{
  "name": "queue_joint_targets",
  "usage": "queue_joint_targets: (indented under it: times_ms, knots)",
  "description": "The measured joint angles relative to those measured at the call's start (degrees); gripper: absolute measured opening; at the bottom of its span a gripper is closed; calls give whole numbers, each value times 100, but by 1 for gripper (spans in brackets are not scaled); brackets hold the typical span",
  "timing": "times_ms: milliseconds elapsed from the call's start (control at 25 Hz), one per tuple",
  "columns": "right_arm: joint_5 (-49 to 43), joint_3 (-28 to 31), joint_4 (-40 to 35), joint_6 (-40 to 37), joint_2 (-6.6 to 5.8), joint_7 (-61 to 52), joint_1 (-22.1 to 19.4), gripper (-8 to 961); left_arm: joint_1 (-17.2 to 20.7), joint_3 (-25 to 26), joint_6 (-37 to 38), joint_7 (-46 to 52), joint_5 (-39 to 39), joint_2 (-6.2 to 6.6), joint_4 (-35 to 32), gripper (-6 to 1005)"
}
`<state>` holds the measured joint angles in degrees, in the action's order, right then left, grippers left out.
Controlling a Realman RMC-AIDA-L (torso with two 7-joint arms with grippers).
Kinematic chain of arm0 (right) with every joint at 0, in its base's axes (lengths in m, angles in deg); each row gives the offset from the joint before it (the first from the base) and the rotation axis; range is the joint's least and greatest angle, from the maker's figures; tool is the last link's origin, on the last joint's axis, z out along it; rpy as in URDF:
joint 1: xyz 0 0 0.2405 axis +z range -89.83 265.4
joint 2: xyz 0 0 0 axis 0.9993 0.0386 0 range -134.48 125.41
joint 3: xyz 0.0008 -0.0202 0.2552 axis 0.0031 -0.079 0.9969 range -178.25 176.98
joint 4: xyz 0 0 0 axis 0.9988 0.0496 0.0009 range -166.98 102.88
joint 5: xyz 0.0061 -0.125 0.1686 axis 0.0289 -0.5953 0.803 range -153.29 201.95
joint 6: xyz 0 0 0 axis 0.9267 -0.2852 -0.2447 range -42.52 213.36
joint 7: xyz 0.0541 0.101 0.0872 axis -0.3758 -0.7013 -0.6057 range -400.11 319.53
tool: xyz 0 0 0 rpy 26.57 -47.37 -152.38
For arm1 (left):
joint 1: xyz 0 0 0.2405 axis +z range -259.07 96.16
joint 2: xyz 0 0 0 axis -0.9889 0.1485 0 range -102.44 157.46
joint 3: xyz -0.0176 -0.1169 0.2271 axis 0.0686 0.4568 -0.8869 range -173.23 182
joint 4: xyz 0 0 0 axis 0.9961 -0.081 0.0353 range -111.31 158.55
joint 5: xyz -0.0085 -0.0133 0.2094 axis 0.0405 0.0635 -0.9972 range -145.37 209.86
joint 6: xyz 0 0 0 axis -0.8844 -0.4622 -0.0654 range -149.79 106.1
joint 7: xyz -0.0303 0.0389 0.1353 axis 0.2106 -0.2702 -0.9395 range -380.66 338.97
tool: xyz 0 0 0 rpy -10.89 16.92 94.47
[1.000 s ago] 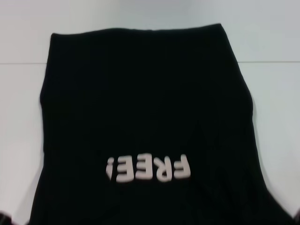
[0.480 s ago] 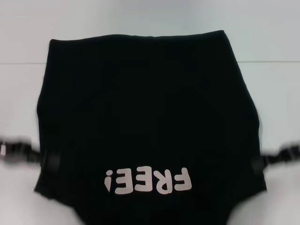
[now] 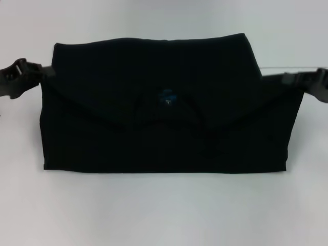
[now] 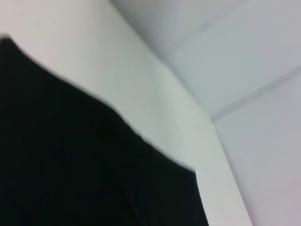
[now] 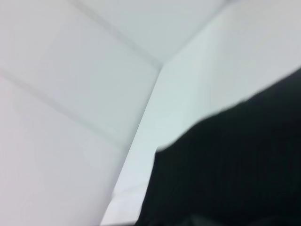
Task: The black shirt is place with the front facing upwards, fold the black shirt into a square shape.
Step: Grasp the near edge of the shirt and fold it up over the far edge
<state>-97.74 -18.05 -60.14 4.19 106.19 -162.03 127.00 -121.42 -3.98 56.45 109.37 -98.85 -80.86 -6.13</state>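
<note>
Black shirt (image 3: 128,148): one, lying on the white table (image 3: 164,210), folded over on itself into a wide, low rectangle. The upper layer is turned toward the far edge, its small blue neck label (image 3: 167,97) showing near the middle of the top; the white lettering is out of sight, presumably folded under.

Progress, as judged: the lengthwise fold looks nearly laid. The shape is still broader than deep, so at least one crosswise fold remains before it reads as a square.

Left gripper (image 3: 20,77): one, at the shirt's far left corner, touching the cloth. Its fingers pinch the fabric.

Right gripper (image 3: 310,82): one, at the far right corner, likewise against the cloth; fingers pinching it.

Wrist views: black fabric against white walls.
</note>
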Motion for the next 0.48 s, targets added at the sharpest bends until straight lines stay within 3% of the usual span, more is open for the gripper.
queue_joint_targets:
  times_ms: [160,240,320,480]
  knots:
    - [346,4,66,996,352,669,-24,41,139,33,-854,-780,940,-438,195,27]
    - [410,-51,86,1374,471,882,9,41,155,16,-1087,-1097,1226,-575,236,26]
    - [414,-117,140,1634,509,1041,70,41,125,-16,-1277,-1380,1355,-657,271,26]
    - [444,-187,226,2083,557,1273,204,41,8,-36,-1658,-1781,1365,-694,386,27]
